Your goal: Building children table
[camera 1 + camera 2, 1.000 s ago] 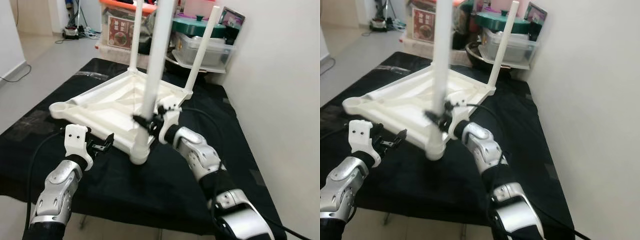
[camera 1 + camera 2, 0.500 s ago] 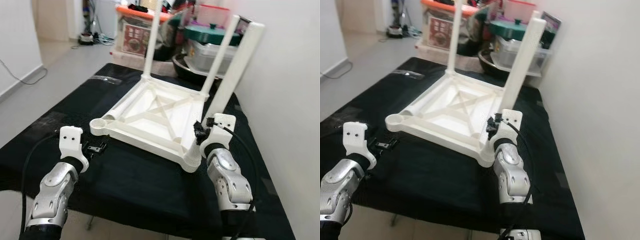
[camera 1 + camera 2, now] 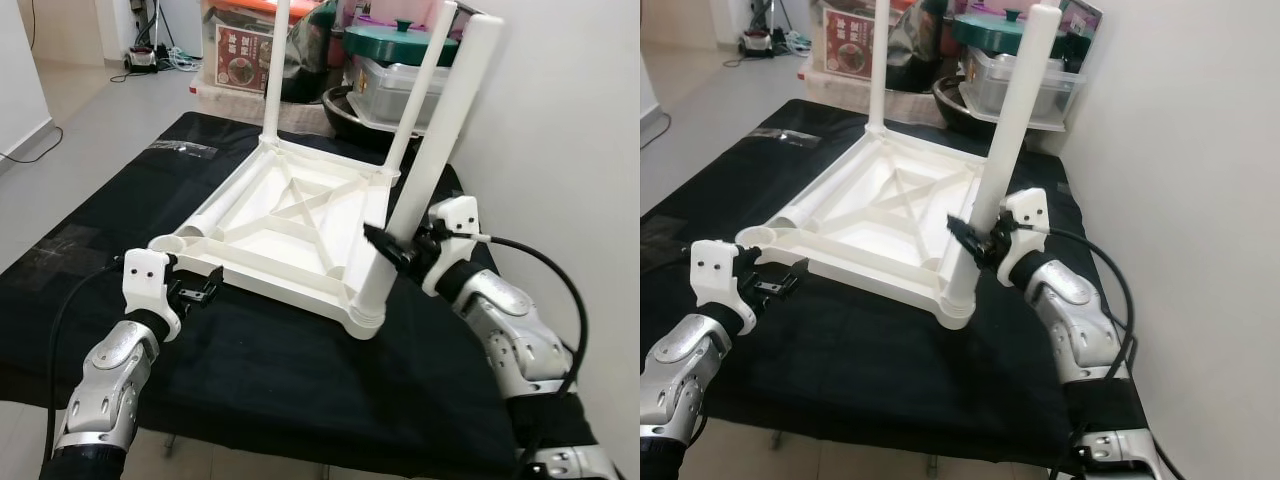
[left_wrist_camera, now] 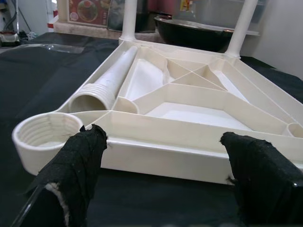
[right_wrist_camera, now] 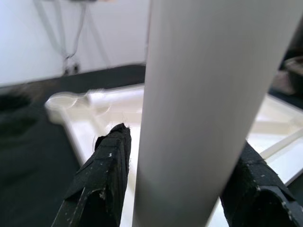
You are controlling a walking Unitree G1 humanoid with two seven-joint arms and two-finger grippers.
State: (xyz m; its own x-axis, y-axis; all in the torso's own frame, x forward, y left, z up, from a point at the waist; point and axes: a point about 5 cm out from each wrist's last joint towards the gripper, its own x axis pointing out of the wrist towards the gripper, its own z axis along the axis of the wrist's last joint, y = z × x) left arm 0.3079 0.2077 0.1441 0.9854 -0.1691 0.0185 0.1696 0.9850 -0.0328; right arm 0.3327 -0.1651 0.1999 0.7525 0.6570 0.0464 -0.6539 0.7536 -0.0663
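Observation:
The white children's table top (image 3: pixel 300 215) lies upside down on a black cloth (image 3: pixel 260 370). Three white legs stand in its corners: far left (image 3: pixel 272 70), far right (image 3: pixel 420 90) and near right (image 3: pixel 430 170). My right gripper (image 3: pixel 385 243) is open around the near right leg low down, one finger (image 5: pixel 106 170) on each side. A loose threaded leg (image 4: pixel 109 82) lies inside the top beside the empty corner socket (image 4: pixel 45 135). My left gripper (image 3: pixel 208 287) is open, holding nothing, just in front of the top's near edge by that socket.
Storage boxes and a green-lidded pot (image 3: pixel 400 50) crowd the back edge of the cloth. A white wall (image 3: pixel 560 150) runs close along the right. Bare floor (image 3: pixel 90 120) lies to the left. A clear plastic bag (image 3: pixel 185 148) rests on the far left of the cloth.
The camera has swung, shifting the whole picture. My right gripper has shifted at the near right leg, its arm now reaching in from the right. My left gripper has hardly moved.

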